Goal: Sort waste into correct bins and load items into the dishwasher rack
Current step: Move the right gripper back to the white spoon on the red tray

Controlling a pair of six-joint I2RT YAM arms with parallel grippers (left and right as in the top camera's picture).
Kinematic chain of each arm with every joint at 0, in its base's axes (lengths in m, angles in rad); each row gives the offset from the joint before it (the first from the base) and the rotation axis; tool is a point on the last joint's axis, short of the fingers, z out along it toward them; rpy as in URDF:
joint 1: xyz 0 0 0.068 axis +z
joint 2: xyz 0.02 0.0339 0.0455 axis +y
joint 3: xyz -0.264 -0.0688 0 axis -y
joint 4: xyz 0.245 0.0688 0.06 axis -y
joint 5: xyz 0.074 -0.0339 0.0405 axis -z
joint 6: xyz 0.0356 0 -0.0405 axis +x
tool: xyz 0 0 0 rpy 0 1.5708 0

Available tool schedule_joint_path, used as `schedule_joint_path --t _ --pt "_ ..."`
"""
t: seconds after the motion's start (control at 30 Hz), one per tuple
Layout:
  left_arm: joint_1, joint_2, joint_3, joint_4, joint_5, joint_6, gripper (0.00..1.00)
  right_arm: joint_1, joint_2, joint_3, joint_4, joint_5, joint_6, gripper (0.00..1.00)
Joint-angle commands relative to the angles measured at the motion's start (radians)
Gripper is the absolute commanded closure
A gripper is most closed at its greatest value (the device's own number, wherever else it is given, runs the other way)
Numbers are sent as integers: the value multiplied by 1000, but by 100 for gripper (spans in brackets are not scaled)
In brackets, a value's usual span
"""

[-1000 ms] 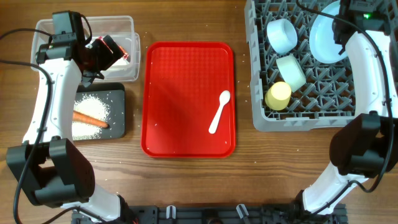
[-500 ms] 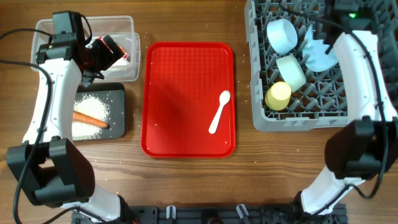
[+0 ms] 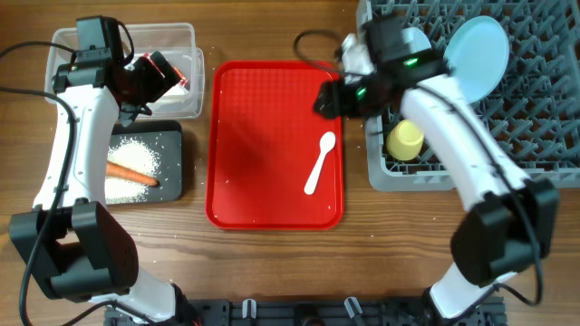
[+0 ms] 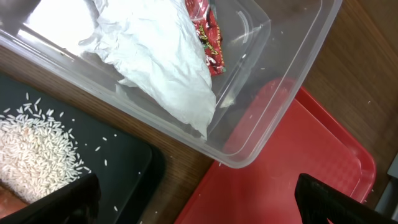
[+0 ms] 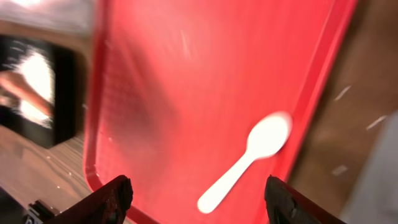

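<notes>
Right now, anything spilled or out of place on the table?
A few loose white rice grains lie on the wooden table between the flat red tray and the grey grid rack. The white plastic spoon lies alone on that tray.

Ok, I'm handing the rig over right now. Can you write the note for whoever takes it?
Left hand: open, empty, over the clear tub's edge.
Right hand: open, empty, above the white spoon on the red tray.
Done: napkin and red wrapper in the tub; rice and carrot in the black tray; plate and yellow cup in the rack.
Left: spoon into the rack. The right arm hides the bowls; check them.
</notes>
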State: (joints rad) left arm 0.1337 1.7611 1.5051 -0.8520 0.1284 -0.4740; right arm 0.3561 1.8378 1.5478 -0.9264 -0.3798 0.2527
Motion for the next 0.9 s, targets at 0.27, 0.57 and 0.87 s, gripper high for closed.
schedule_joint_path --t 0.27,0.57,0.87 --pt "2 -13 14 0 8 -9 0 162 121 -77 -6 231 178 34" --pt "2 -13 14 0 8 -9 0 157 261 -77 -29 305 140 33" --pt "2 -13 14 0 8 -9 0 106 325 -77 108 348 83 37"
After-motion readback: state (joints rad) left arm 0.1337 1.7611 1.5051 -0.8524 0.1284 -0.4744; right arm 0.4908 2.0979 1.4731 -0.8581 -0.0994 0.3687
